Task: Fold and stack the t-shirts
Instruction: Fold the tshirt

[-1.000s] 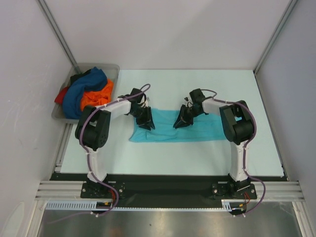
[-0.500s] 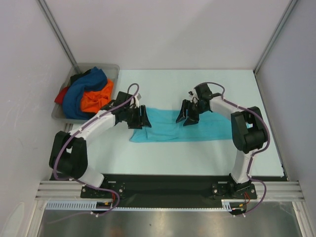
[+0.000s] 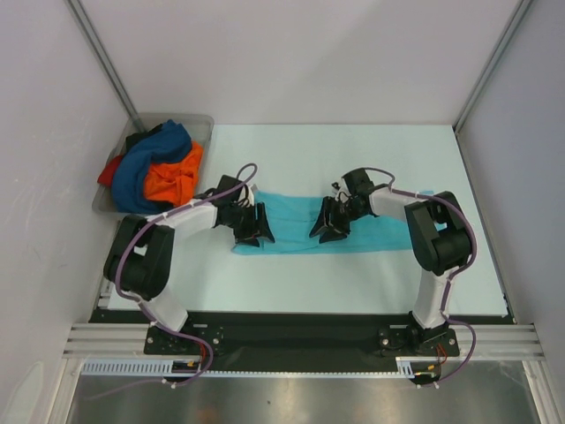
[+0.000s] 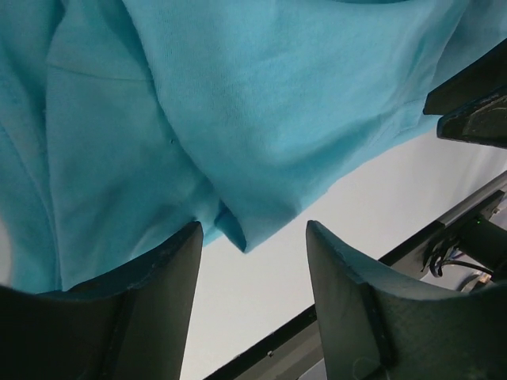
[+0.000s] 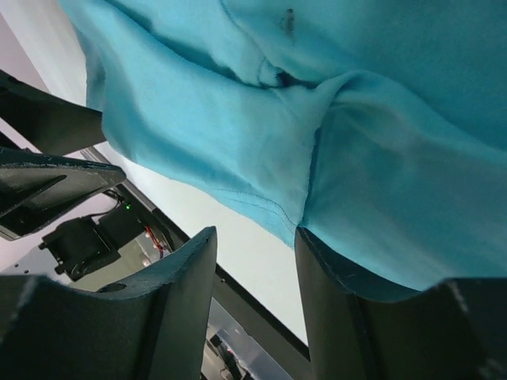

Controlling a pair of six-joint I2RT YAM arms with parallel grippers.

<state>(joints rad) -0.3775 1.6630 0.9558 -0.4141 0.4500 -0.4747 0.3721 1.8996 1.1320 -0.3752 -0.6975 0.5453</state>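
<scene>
Top external: left hand [image 3: 255, 231] and right hand [image 3: 327, 228] gape over turquoise t-shirt [image 3: 291, 224]; grey tray [image 3: 190, 117] holds piled shirts [image 3: 154, 172].

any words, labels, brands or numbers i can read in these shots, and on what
None readable. The turquoise t-shirt is plain in all three views; the small dark mark on it in the right wrist view is no lettering. The piled shirts and the grey tray show no legible print.
</scene>
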